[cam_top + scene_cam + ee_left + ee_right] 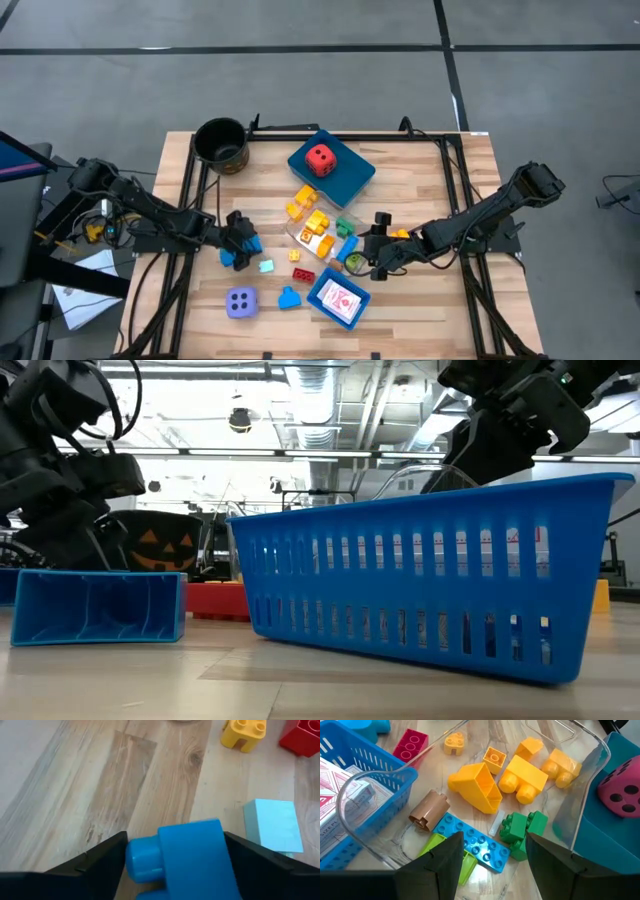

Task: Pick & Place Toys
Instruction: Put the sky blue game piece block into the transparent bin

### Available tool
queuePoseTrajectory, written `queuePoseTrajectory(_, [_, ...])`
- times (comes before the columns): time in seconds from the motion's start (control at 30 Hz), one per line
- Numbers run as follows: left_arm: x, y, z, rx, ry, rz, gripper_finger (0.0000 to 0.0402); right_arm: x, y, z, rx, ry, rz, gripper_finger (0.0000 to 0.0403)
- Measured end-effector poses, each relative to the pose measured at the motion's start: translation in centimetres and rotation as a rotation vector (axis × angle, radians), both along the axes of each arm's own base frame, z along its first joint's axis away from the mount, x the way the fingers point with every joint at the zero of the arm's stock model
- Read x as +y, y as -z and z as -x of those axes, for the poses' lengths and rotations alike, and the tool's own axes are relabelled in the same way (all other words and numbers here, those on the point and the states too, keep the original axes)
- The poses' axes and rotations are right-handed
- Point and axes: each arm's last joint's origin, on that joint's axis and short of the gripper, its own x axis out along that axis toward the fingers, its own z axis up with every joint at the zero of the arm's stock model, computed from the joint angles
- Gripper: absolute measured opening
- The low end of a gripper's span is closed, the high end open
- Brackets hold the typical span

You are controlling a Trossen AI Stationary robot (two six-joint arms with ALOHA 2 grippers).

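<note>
A blue brick (192, 857) lies at the table's left of centre between the fingers of my left gripper (240, 252), which is closing on it. A pale cyan brick (274, 826) lies just beside it. My right gripper (492, 865) stands open above a flat blue brick (472, 842) and a green brick (520, 831) at mid-table, touching nothing. Yellow bricks (520, 770) lie in a clear plastic shell beyond it. A red die (320, 158) sits on top of a blue tray (352, 178). A lavender die (241, 302) rests on the table near the front. My left gripper has the blue brick between its two fingers, one by the brick's round stud (136, 857), the other by the opposite flat side (220, 845). The fingers slant down from the table's left. Whether the brick is clear of the table I cannot tell.
A dark round pot (221, 143) stands at the far left. A blue slotted basket (338, 300) with white red-printed cards sits at the near centre, another blue brick (289, 298) beside it. A red brick (303, 275) and a small yellow brick (296, 256) lie between the grippers.
</note>
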Motion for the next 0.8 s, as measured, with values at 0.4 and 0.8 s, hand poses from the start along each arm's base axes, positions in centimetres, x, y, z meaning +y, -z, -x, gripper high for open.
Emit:
queuePoseTrajectory(0.4, [0.7,0.0,-0.2,-0.008,-0.063,0.011,0.0263,0.0,0.0,0.0,0.0,0.0,0.0,0.0205])
queuePoseTrajectory(0.8, [0.4,-1.2,-1.4,-0.17,-0.009,-0.044,0.0263,0.0,0.0,0.0,0.004,0.0,0.002,0.0205])
